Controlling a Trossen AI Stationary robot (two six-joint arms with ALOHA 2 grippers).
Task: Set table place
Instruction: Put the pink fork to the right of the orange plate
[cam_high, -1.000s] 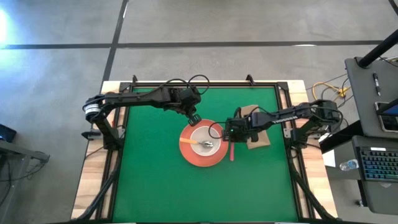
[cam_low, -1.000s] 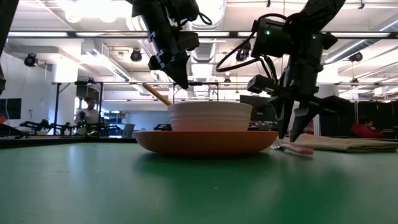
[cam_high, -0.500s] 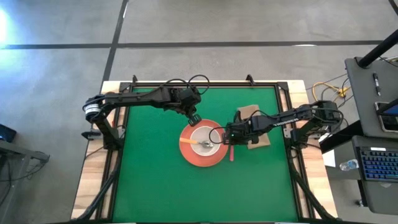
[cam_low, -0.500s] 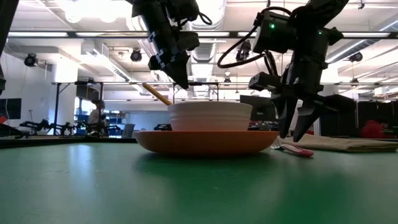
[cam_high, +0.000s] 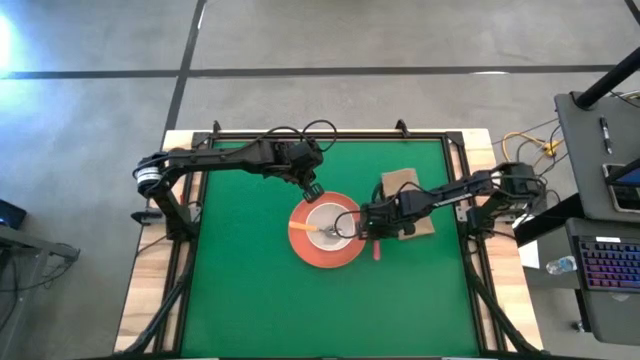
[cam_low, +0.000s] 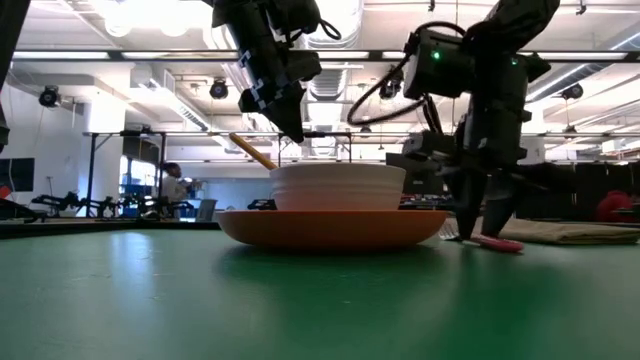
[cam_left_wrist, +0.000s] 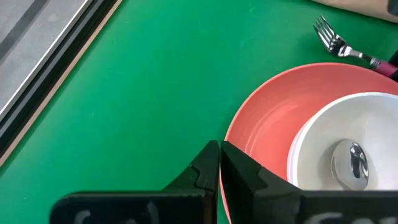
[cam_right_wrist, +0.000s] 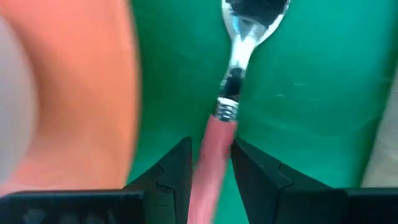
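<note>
The orange-red plate (cam_high: 322, 256) lies on the green table (cam_high: 240, 290) with the cream bowl (cam_high: 330, 221) in it. The yellow-orange-handled spoon (cam_high: 301, 228) rests in the bowl, its handle sticking out over the rim (cam_low: 250, 150). The pink-handled fork (cam_high: 376, 250) lies on the table at the plate's right. The brown napkin (cam_high: 410, 180) lies right of it. My right gripper (cam_high: 368, 230) is low over the table and part open around the fork. My left gripper (cam_high: 312, 190) is shut and empty above the plate's far-left rim (cam_left_wrist: 249, 124). My right gripper has the fork's pink handle (cam_right_wrist: 214, 149) between its two part-open fingers, close to the metal neck. The fingers (cam_right_wrist: 177, 168) point down from above and stand on either side of the handle, across it. The fork lies flat on the table (cam_low: 495, 242).
The table's black frame and wooden edges (cam_high: 452, 150) run round the green top. There is open green surface toward the near edge (cam_high: 320, 310) and on the left (cam_high: 230, 220). A desk with a keyboard (cam_high: 610, 265) stands right of the table. People show far off in the room (cam_low: 175, 185).
My right gripper has gone down and a little toward the table's near edge onto the fork, and its fingers have opened slightly around the pink handle. The fork's handle has shifted slightly on the table.
</note>
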